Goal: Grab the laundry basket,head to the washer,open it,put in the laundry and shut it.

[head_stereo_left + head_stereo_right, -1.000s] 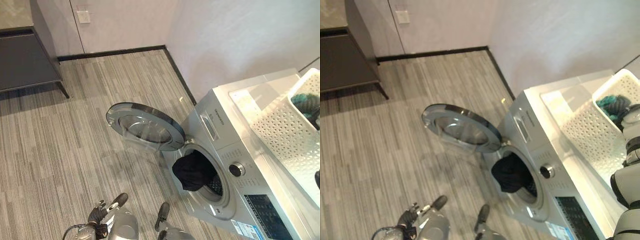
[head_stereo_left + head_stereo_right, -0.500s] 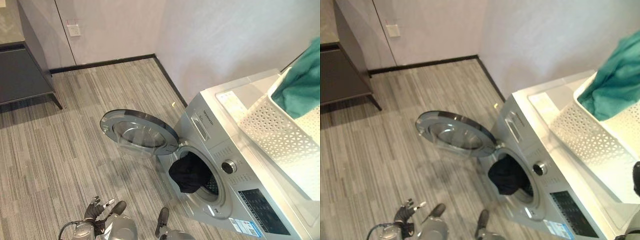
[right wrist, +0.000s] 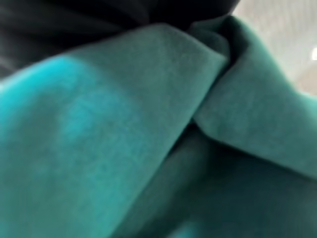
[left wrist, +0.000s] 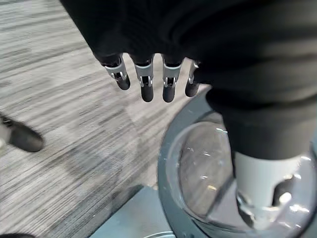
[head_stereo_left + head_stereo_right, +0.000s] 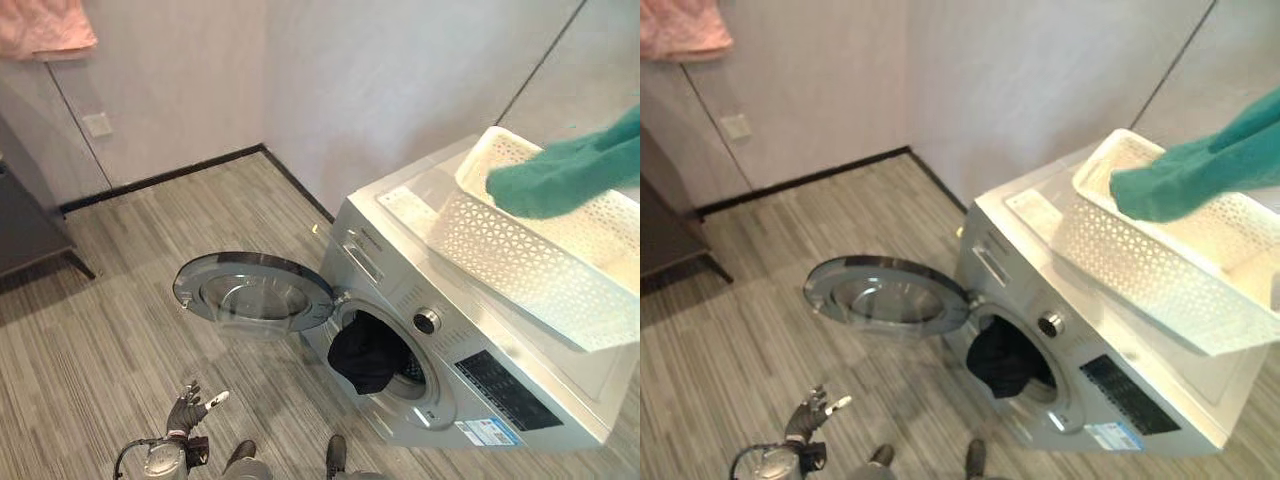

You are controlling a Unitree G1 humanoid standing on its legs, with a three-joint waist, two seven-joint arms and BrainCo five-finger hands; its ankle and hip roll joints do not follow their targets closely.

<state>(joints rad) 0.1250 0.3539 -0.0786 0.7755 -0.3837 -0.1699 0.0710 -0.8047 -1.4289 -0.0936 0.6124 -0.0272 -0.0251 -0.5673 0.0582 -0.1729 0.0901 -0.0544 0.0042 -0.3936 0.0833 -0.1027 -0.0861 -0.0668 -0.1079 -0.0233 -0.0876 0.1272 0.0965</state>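
Observation:
The silver washer [image 5: 470, 330] stands against the wall with its round glass door [image 5: 250, 293] swung open to the left. A dark garment [image 5: 365, 355] hangs out of the drum opening. On the washer's top rests the white perforated laundry basket [image 5: 520, 255]. A teal cloth [image 5: 565, 175] stretches in the air above the basket, reaching in from the right edge. The teal cloth [image 3: 148, 148] presses close against my right hand [image 3: 99, 15], whose dark cover alone shows. My left hand [image 5: 188, 410] hangs low over the floor, fingers [image 4: 146, 84] straight, near the door's glass [image 4: 208, 168], holding nothing.
A dark cabinet [image 5: 30, 230] stands at the left by the wall. A pink cloth [image 5: 45, 25] hangs at the top left. Striped grey floor [image 5: 110, 330] spreads in front of the washer and under the open door.
The camera has swung, so the whole scene has shifted. The teal cloth, lying in the basket a second ago, has risen out of it and now stretches above it.

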